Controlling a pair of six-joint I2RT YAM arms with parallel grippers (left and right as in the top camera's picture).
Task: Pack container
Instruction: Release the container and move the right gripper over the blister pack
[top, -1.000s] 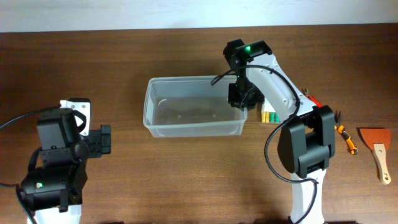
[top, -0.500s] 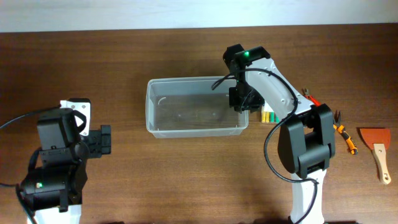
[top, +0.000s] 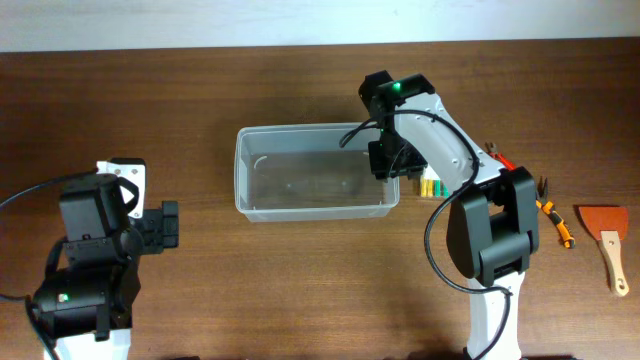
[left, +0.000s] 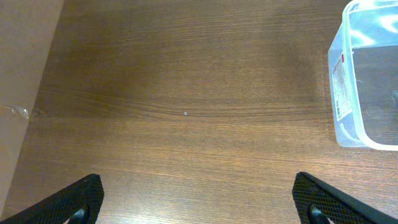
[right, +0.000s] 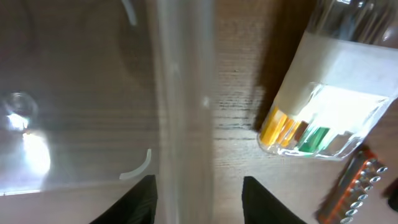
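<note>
The container (top: 241, 170), a clear rectangular bin with rounded corners, lies on the brown table at centre; nothing shows inside it. My right gripper (top: 388, 166) is at its right end. In the right wrist view the two fingers (right: 199, 200) straddle the container's right wall (right: 183, 93), spread open, with a gap on the outer side. My left gripper (top: 172, 225) is far to the left, open and empty over bare table (left: 199, 202). The container's left end shows in the left wrist view (left: 341, 81).
A clear pack with yellow and green pieces (top: 430, 185) lies just right of the container, also in the right wrist view (right: 323, 118). Further right are a red tool (top: 497, 155), orange-handled pliers (top: 555, 222) and an orange-bladed scraper (top: 607, 235).
Between one second and half a second ago the container shifted a little right and squared up with my right gripper at its end. Since then nothing has moved.
</note>
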